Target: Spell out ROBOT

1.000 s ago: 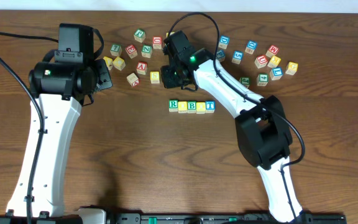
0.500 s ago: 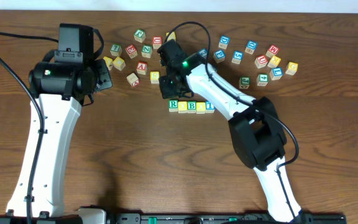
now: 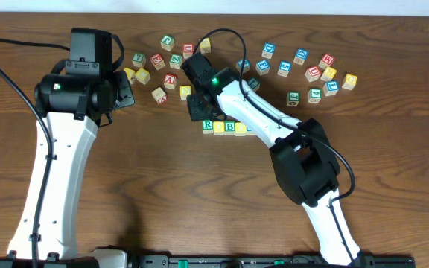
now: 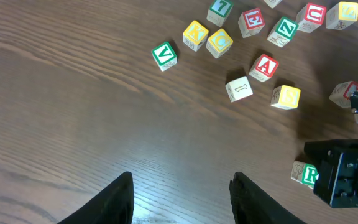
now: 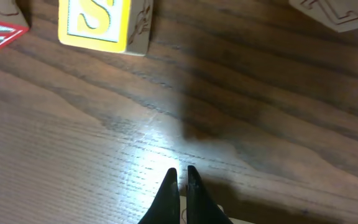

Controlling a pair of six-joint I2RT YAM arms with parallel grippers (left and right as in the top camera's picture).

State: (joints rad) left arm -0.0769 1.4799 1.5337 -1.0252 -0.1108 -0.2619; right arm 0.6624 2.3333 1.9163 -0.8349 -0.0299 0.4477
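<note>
A row of letter blocks [image 3: 219, 127] lies mid-table, starting with a green R [image 3: 208, 125]. The right arm covers the row's right end. My right gripper [image 3: 197, 112] hovers just above and left of the R. In the right wrist view its fingers [image 5: 182, 177] are shut with nothing between them, low over bare wood, and a pale block edge shows under them. A yellow S block [image 5: 101, 22] lies ahead of it. My left gripper [image 4: 182, 186] is open and empty over bare wood. The R block [image 4: 304, 174] shows at the right of the left wrist view.
Several loose letter blocks are scattered along the back: a red A [image 3: 170, 80], the yellow S [image 3: 186, 92], a green V [image 4: 165, 55], and a cluster at the back right [image 3: 315, 73]. The left arm [image 3: 77, 93] stands at the left.
The right arm has swung left and toward the front, from the back blocks to the row's left end. It now covers the row's last blocks. The left arm has not moved.
</note>
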